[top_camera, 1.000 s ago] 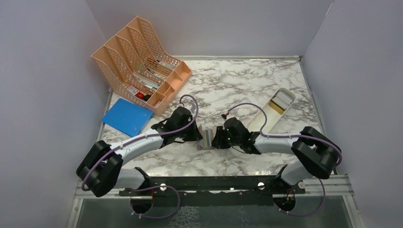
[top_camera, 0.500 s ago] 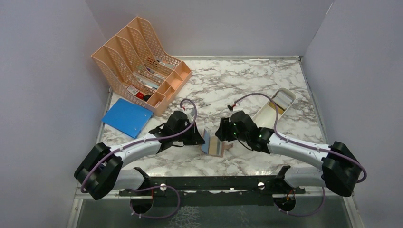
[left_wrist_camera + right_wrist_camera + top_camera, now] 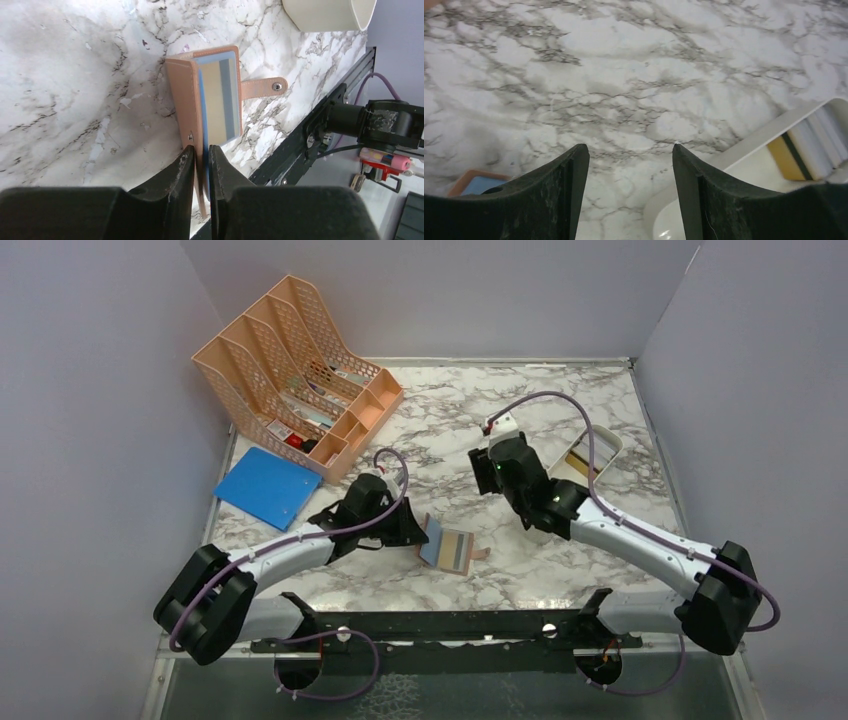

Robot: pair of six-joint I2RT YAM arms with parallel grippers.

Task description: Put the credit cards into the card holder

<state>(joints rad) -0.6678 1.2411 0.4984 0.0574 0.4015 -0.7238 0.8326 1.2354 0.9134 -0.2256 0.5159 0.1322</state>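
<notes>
Card holder [image 3: 452, 550] lies open on the marble table [image 3: 470, 400]. Left gripper [image 3: 201, 152]: jaws narrow, astride its raised flap; whether they pinch it cannot be told. Right gripper [image 3: 629, 150]: wide, empty, near the white tray [image 3: 749, 142] holding credit cards [image 3: 809, 145].

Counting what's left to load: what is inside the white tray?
In the white tray, at its far end, lie a yellowish-gold card and whitish-grey cards side by side. Their number is unclear; the right gripper hides the tray's near part.
</notes>
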